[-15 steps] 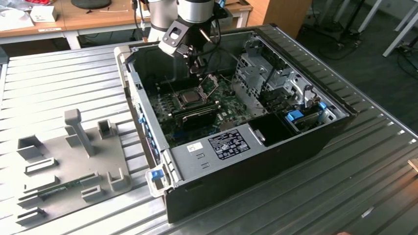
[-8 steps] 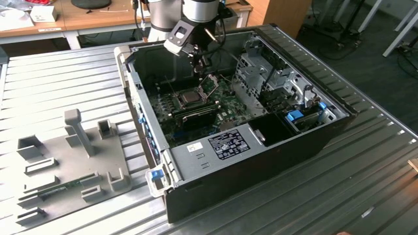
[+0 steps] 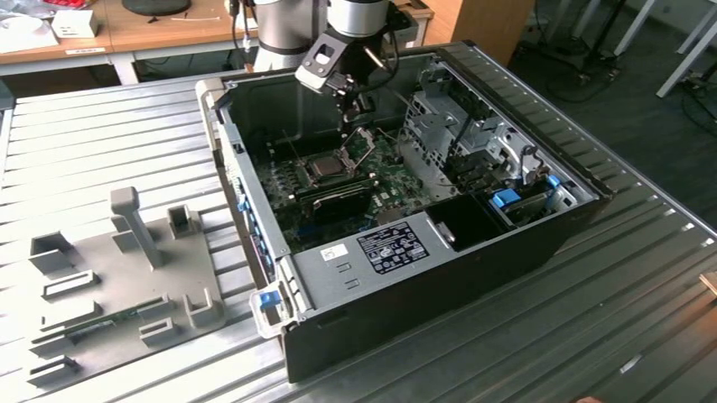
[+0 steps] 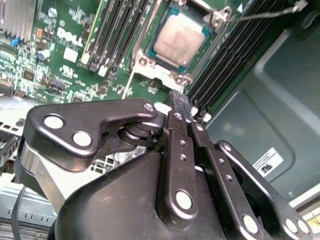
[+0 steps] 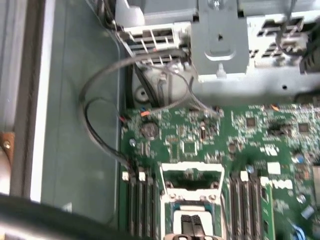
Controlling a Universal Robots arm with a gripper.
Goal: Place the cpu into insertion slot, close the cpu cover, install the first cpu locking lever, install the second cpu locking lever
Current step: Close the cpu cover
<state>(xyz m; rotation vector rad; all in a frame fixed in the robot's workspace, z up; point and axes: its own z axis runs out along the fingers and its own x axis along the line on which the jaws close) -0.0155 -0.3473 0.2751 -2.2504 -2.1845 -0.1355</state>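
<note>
We're looking at the arm coming down from above into the open computer case [image 3: 471, 281]. The gripper points almost straight down and hangs just above the insertion slot [image 3: 328, 170], toward the slot's far edge. In the second wrist view the jaws are pressed together with nothing between them. And there's the cpu [image 4: 178, 40], lying flat inside the slot with its silvery top facing up. The cpu cover [image 3: 361, 144] stands raised at the slot's edge, not folded over the chip, and in the first wrist view we can see through its window. A thin locking lever [image 4: 265, 14] juts out beside the slot.
</note>
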